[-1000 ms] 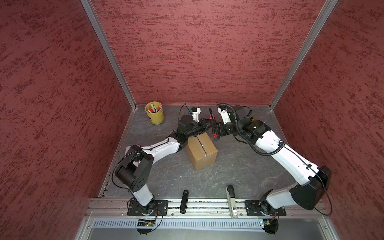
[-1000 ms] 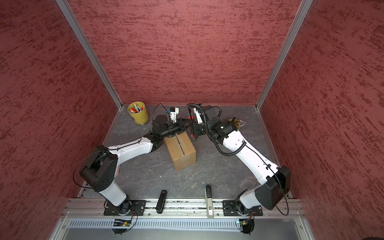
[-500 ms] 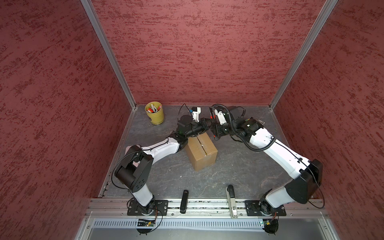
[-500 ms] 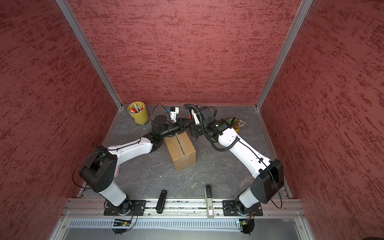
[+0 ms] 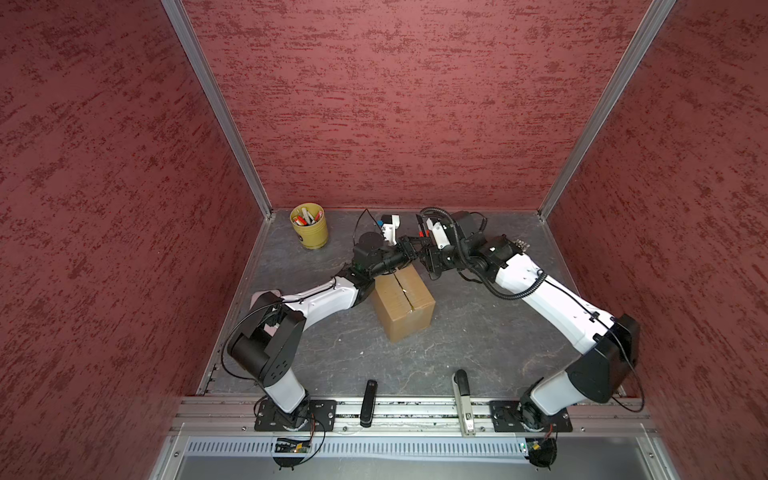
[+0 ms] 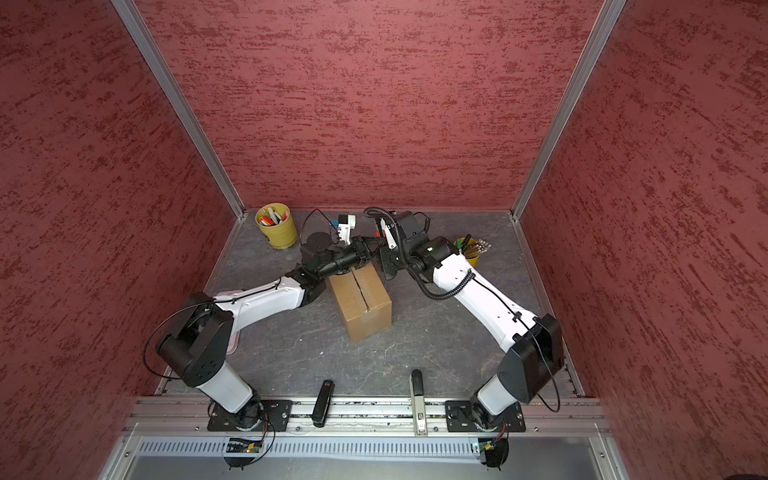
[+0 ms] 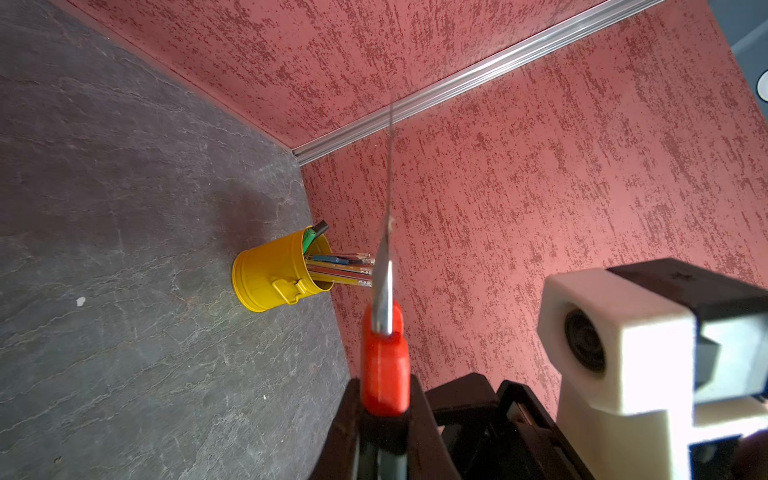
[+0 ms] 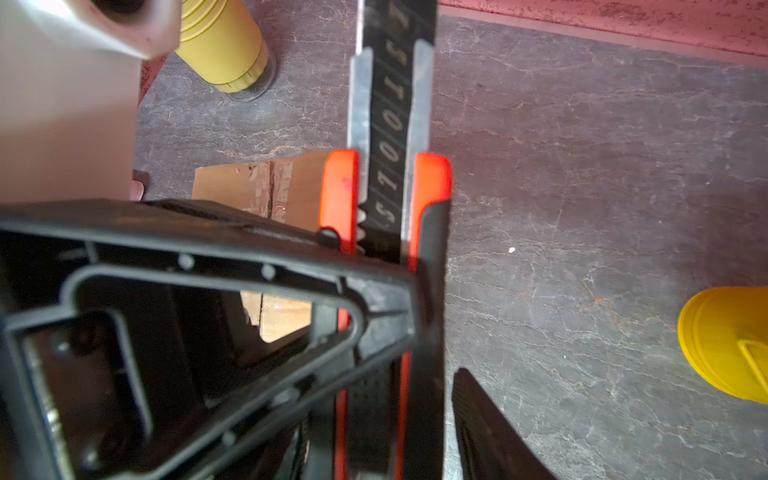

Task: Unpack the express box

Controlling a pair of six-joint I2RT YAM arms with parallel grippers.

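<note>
The express box [image 5: 403,299] [image 6: 361,299], a brown carton with its flaps down, stands mid-table; its top also shows in the right wrist view [image 8: 291,187]. My left gripper [image 5: 409,246] [image 6: 365,249] [image 7: 384,399] hovers above the box's far end, shut on an orange-and-black utility knife [image 7: 384,361] [image 8: 390,187] with its blade out. My right gripper [image 5: 424,251] [image 6: 380,254] [image 8: 386,407] meets it from the right, open around the knife's handle. A gap shows between the handle and one finger [image 8: 486,424]. The other finger is hidden behind the left gripper.
A yellow cup of pens [image 5: 309,226] [image 6: 276,226] [image 8: 224,45] stands at the back left. A second yellow cup with pencils [image 6: 471,251] [image 7: 274,274] [image 8: 727,345] stands behind the right arm. A black tool [image 5: 368,401] and a grey tool [image 5: 463,399] lie at the front edge. Red walls close three sides.
My right arm has swung slightly left, bringing its gripper closer round the knife, and its jaws have narrowed a little. The left arm and the box have not moved.
</note>
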